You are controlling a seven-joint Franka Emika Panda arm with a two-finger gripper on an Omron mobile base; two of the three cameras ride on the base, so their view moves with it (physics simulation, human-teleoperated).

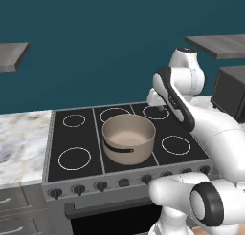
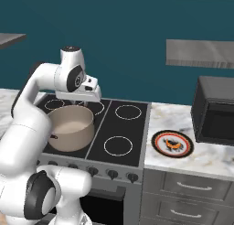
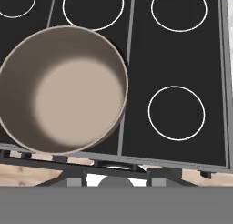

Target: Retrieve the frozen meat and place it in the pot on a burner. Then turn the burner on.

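Observation:
The beige-tan pot [image 1: 128,133] [image 2: 71,125] [image 3: 63,89] stands on the front middle burner of the black stove [image 1: 76,138], its dark handle facing the front. Its inside is a bare beige bottom in the hand view. My gripper [image 2: 89,99] hangs over the stove just behind and right of the pot, the hand looking straight down. Its fingers do not show clearly, so I cannot tell how they stand or whether they hold anything. The frozen meat is out of view.
A row of dark knobs [image 1: 100,185] [image 2: 112,174] lines the stove front. Right of the stove, on the marble counter [image 2: 201,158], lie a red-rimmed plate [image 2: 172,144] and a dark microwave [image 2: 215,109]. Grey shelves [image 1: 217,45] hang on the teal wall.

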